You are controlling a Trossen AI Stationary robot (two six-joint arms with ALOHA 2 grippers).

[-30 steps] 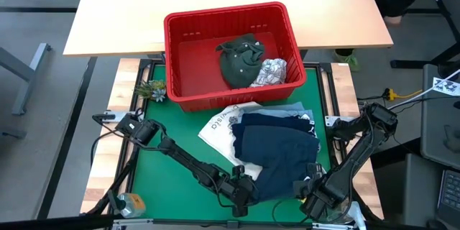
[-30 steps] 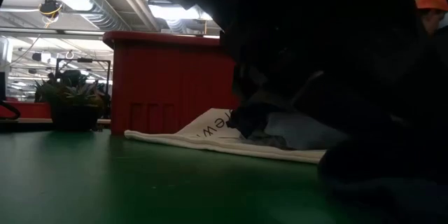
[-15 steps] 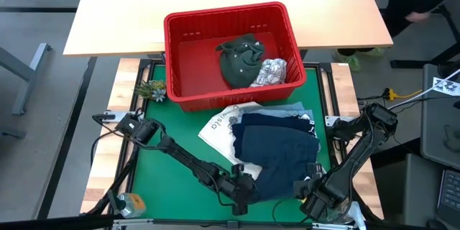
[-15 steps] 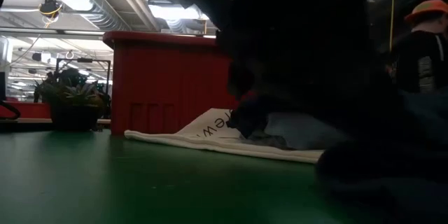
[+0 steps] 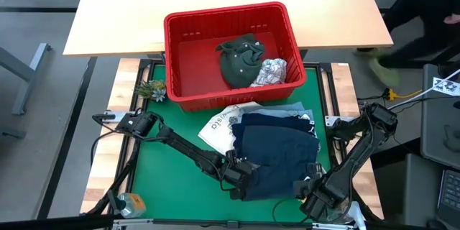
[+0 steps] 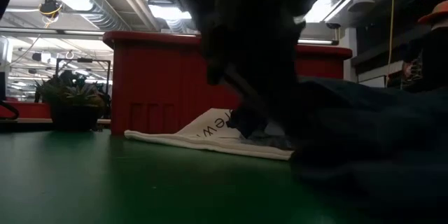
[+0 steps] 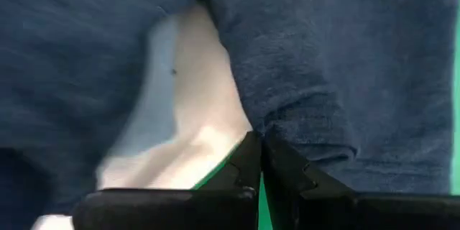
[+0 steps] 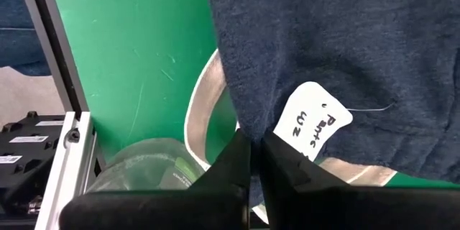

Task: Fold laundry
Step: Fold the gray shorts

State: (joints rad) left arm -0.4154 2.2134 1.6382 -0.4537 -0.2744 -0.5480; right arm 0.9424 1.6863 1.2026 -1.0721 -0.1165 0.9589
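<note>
Right gripper (image 5: 314,195): sat at the near right of the green mat (image 5: 165,180), fingers pressed together on the near hem of the navy garment (image 5: 277,154); in the right wrist view the dark fingertips (image 8: 251,147) met on the cloth just beside a white handwritten tag (image 8: 314,120)
Left gripper (image 5: 241,175): lay low at the near left edge of the same navy garment, fingers pinched shut on its edge; the left wrist view showed the fingertips (image 7: 255,151) closed against blue fabric, with pale cloth just beyond them
Navy garment: spread across the near right half of the mat, held at its near edge by both grippers, lying over the other pieces
Light blue denim (image 5: 302,111): peeked out from under the far edge of the navy piece
White tote bag (image 5: 219,126): lay flat to the left of the pile, partly under it, dark lettering showing; in the low view its white edge (image 6: 210,142) ran along the mat in front of the basket
Red basket (image 5: 233,54): stood at the far edge of the mat, touching the tote's far corner
Olive green garment (image 5: 241,59): bunched inside the basket, toward its right side
White printed garment (image 5: 272,72): crumpled inside the basket, just to the right of the olive one
Small plant (image 5: 151,90): stood at the basket's left near corner
Wooden table (image 5: 215,0): lay beyond the basket
</note>
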